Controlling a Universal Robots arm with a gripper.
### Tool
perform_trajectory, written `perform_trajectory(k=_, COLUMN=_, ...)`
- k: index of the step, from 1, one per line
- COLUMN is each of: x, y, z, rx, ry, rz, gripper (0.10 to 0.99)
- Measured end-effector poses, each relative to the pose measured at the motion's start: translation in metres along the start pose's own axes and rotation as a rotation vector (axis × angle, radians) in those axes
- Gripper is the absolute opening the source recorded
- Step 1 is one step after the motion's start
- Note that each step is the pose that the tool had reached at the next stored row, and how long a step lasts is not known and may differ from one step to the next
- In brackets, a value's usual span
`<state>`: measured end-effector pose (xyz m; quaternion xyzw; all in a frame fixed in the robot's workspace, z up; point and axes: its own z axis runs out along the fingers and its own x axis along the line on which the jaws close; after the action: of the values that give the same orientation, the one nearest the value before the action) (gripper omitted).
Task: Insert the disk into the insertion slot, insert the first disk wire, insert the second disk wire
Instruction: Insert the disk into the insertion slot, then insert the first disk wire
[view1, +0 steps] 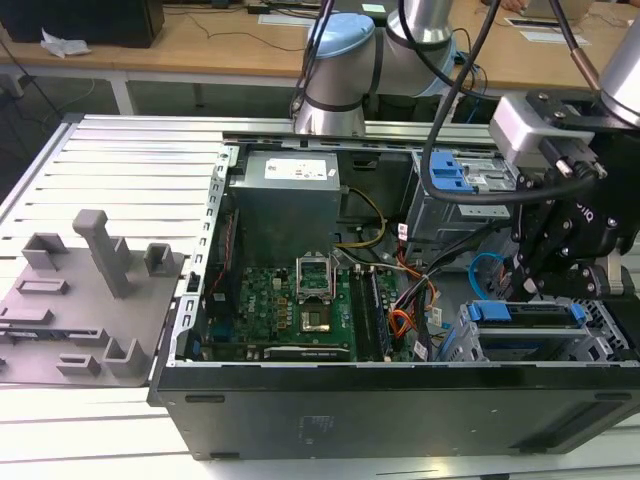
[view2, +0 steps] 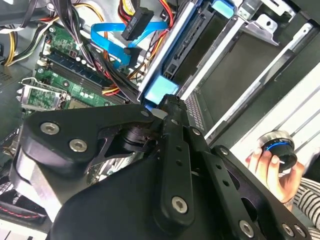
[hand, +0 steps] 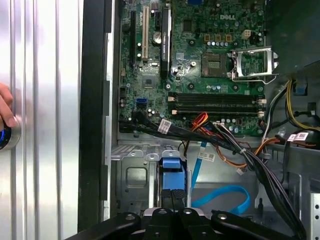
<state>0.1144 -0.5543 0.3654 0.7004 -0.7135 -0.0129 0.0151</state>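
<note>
Blue-framed disk (hand: 172, 167) sits in the grey slot (hand: 132, 180) — gripper (hand: 172, 193) right on it.
The jaws are pressed together, holding nothing — they touch the blue frame.

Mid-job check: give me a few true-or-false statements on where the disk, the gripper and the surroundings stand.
1. The disk sits in the slot. True.
2. The gripper is wide open. False: it is shut, with its tips at the disk's blue carrier.
3. A cooler covers the CPU socket. False: the socket is bare.
4. A hand outside the case holds a round knob. True.
5. The grey fixture lies on the exterior view's right of the case. False: it lies on the left.
</note>
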Motion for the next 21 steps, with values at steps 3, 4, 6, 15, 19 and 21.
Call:
perform_trajectory(k=3, x=-0.0004, y=-0.0065, z=0.0028, rx=0.0, ry=0.0001, rz=0.0, gripper=0.106)
perform_trajectory(k=4, x=-0.0005, y=-0.0088, z=0.0043, rx=0.0, ry=0.0, rz=0.0, gripper=0.106)
perform_trajectory(k=6, x=-0.0005, y=-0.0099, z=0.0059, rx=0.0, ry=0.0003, rz=0.0, gripper=0.106)
perform_trajectory(k=15, x=-0.0005, y=-0.01, z=0.0062, rx=0.0, ry=0.0001, rz=0.0, gripper=0.106)
perform_trajectory(k=19, x=-0.0009, y=-0.0277, z=0.0055, rx=0.0, ry=0.0, rz=0.0, gripper=0.106)
perform_trajectory(k=21, x=-0.0009, y=-0.033, z=0.0053, rx=0.0, ry=0.0001, rz=0.0, gripper=0.106)
